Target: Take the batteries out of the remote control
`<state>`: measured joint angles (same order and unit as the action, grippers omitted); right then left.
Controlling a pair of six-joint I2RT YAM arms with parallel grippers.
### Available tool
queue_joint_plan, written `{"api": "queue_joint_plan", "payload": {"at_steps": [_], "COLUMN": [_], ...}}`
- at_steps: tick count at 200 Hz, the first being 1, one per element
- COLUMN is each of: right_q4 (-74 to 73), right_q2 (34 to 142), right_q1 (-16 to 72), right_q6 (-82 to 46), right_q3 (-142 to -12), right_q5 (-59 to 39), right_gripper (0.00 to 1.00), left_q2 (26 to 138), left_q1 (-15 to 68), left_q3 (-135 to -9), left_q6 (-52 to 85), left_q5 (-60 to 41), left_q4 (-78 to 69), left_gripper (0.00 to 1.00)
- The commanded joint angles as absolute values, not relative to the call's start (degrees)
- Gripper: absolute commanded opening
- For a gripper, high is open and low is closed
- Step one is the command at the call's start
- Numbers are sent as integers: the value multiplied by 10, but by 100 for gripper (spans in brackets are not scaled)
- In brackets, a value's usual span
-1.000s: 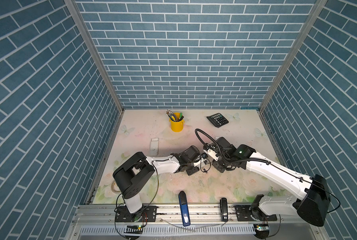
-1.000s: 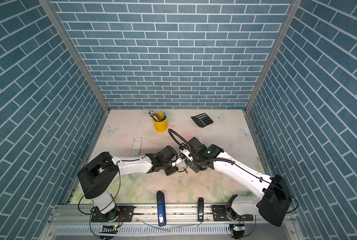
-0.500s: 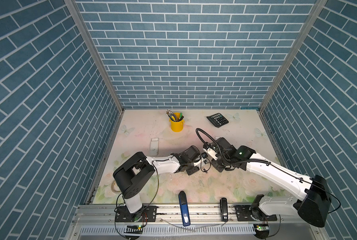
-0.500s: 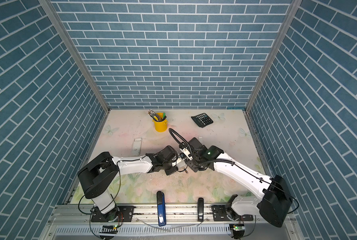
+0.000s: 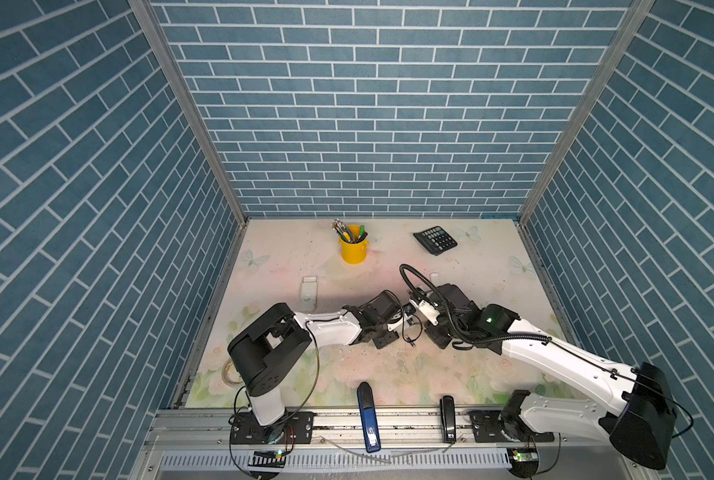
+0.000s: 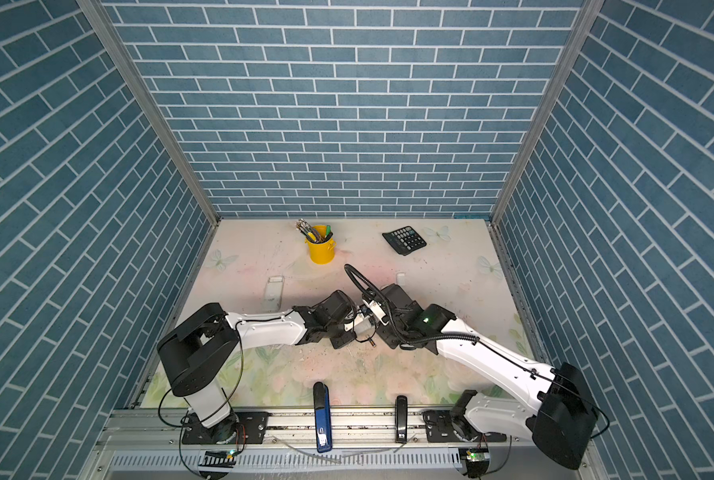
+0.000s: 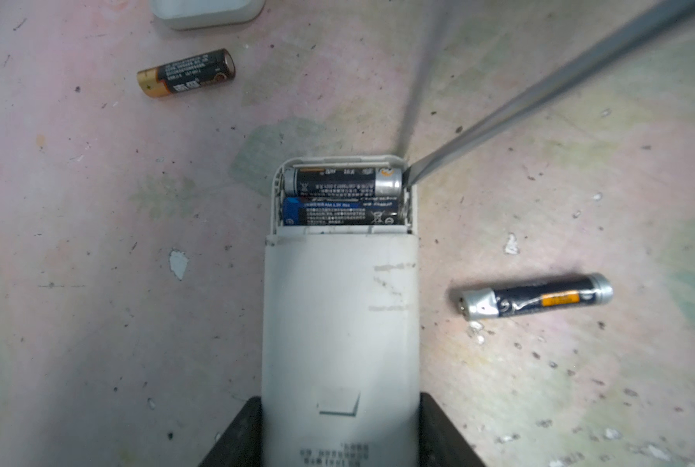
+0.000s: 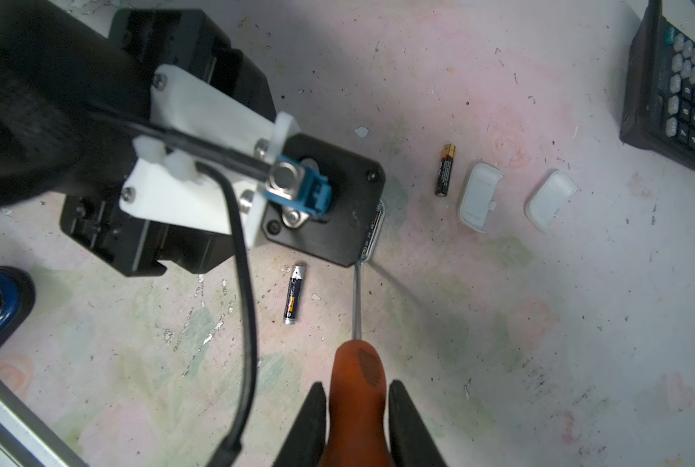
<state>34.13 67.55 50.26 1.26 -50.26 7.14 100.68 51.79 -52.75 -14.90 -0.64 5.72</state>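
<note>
the left gripper (image 7: pixel 339 438) is clenched on the lower body of a slim white plastic remote control (image 7: pixel 339 323), held back side up with its battery compartment uncovered. two of the batteries sit side by side inside that compartment: a black cylinder with a silver end (image 7: pixel 343 182) at the remote's outer end, and a blue-and-black one (image 7: pixel 341 212) touching it. the right gripper (image 8: pixel 358 424) grasps the orange handle of a screwdriver (image 8: pixel 358 376). the tip of its thin metal shaft rests at the corner of the compartment, beside the silver end of the outer battery. two more batteries lie loose on the pale floral bench (image 7: pixel 95 303), apart from the remote: a black gold-ended one (image 7: pixel 186 72) on one side of it, a black silver-ended one with an orange label (image 7: pixel 536 297) on the other. a small white rounded plastic cover (image 8: pixel 479 198) lies just beyond the gold-ended battery, with a second one (image 8: pixel 552 200) beside it.
</note>
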Motion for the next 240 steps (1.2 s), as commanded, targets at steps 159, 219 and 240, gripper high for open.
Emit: {"api": "queue_joint_plan", "payload": {"at_steps": [159, 219, 240], "right_q4": [253, 258, 261], "right_q2": [654, 649, 650], "right_q1": [505, 505, 505], "right_q6": [25, 32, 34], "right_q3": [-539, -551, -554], "right_q5": [93, 98, 99], "right_gripper": [0, 0, 0], "left_q2": [1057, 1057, 1057], "left_q1": [536, 537, 537], "left_q3": [-520, -521, -521], "left_q6": [-178, -178, -178], "left_q5": [-39, -38, -37], "left_q4": [134, 134, 134], "left_gripper": [1, 0, 0]}}
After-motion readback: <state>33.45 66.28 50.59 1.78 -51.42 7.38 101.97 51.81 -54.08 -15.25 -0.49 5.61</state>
